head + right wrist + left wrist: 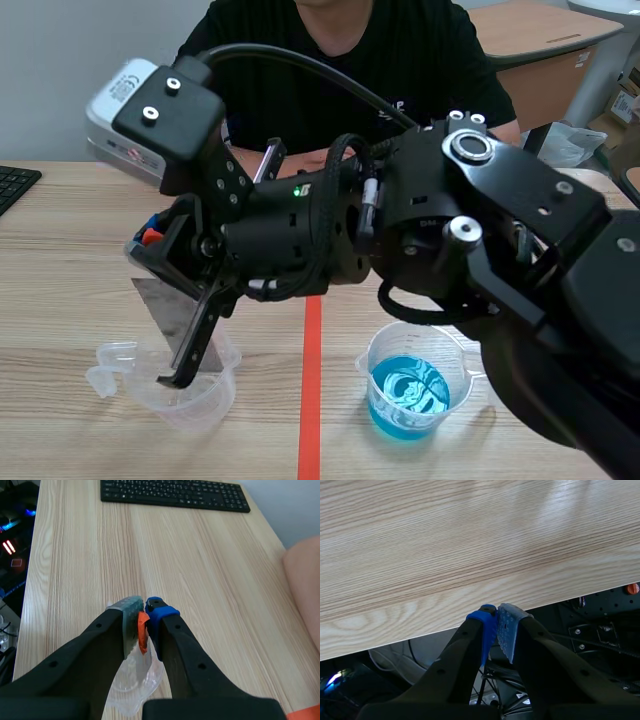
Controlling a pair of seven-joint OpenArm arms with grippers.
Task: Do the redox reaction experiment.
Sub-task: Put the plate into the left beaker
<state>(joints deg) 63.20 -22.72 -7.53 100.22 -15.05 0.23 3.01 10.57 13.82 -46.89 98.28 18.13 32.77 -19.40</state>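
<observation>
The fingers (172,645) of my right gripper (143,612) are clenched on a thin orange strip (143,630), pinched between one blue pad and one grey-green dotted pad. From the front, a flat, dull grey metal sheet (160,310) hangs tilted below that grip. Its lower corner dips into a clear, empty plastic beaker (212,395) with a pouring lip. I take the strip for the sheet's top edge, but my own black finger crosses the join, so I cannot be certain. From my wrist the sheet is edge-on and nearly lost against the beaker's glassy rim. My left gripper (497,615) is closed on nothing, its blue and pale dotted pads pressed together just over the near edge of the wood-grain table (470,540). Beyond that edge lie dark hardware and cables, too murky to identify. A second clear beaker (380,345) stands on the other side of the orange-red tape line (311,400), well apart from the first. It holds bright blue liquid (410,395) with swirled reflections, and my right arm (500,230) covers its right side. That arm's bulk also hides the middle of the table and much of the person (340,70) in a black shirt seated across. A black keyboard (175,495) lies ahead of my right gripper, cut off at one end.
</observation>
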